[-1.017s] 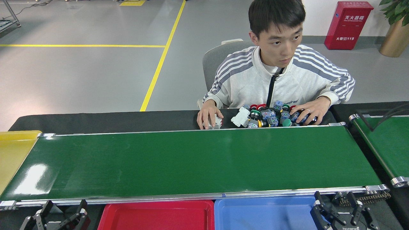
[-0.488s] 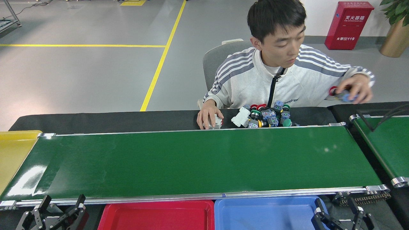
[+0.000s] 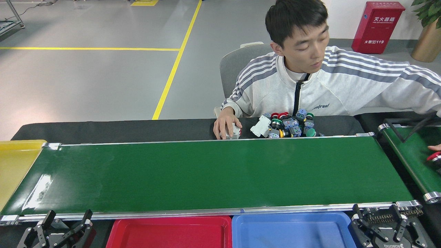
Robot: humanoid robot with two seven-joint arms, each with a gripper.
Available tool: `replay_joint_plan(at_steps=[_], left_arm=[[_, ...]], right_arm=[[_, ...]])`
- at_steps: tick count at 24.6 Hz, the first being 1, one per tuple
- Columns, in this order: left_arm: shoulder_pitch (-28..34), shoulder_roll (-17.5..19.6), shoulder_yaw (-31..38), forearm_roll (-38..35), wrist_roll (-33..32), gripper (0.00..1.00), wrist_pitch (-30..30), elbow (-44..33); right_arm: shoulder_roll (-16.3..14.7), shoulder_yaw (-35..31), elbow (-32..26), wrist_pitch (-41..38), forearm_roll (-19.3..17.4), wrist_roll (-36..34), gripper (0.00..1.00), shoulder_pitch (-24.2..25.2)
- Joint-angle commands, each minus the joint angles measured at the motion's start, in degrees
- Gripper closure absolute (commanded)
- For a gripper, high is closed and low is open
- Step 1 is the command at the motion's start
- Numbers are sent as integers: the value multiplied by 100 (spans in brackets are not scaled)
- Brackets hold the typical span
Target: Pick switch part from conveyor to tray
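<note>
Grippers sit nearest, both below the near rail of the conveyor [image 3: 213,174]. Left gripper [image 3: 63,225] at the belt's left end, two dark fingers spread apart, nothing between them; same pose as half a second ago. Right gripper [image 3: 379,224] under the belt's right end, fingers also splayed and empty (it has shifted right since the earlier frame and now shows more of its body, clear of the blue tray).

Tray [image 3: 170,232], red, just beneath the near rail, left of centre; what shows of it holds nothing. Blue tray [image 3: 293,230] touching its right side. Yellow tray [image 3: 13,165] off the belt's left end.

Belt surface bare, glossy, with a glare patch near its left end. No switch part lies on it.

Beyond the far rail, on black cloth: pile of switch parts [image 3: 287,124], red, green and blue caps mixed, unchanged. Person's one hand [image 3: 225,125] rests on a white part left of the pile, as before.

Person's other arm now stretches far right, past the belt's right end, to the smaller green belt [image 3: 413,155]; earlier that hand was raised holding a part. Red-capped part [image 3: 434,159] lies at the view's edge there, fingertips just above it.

Farthest: red cabinet [image 3: 377,26].
</note>
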Motion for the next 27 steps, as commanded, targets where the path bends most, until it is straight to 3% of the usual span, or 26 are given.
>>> replay_joint_plan(at_steps=[1, 27], left_arm=[[-10, 73, 28, 14, 43, 0, -1, -73], [52, 73, -25, -4, 34, 0, -1, -65]], right_arm=[[-59, -102, -40, -49, -16, 2, 0, -35], [-209, -225, 320, -84, -7, 213, 0, -61]])
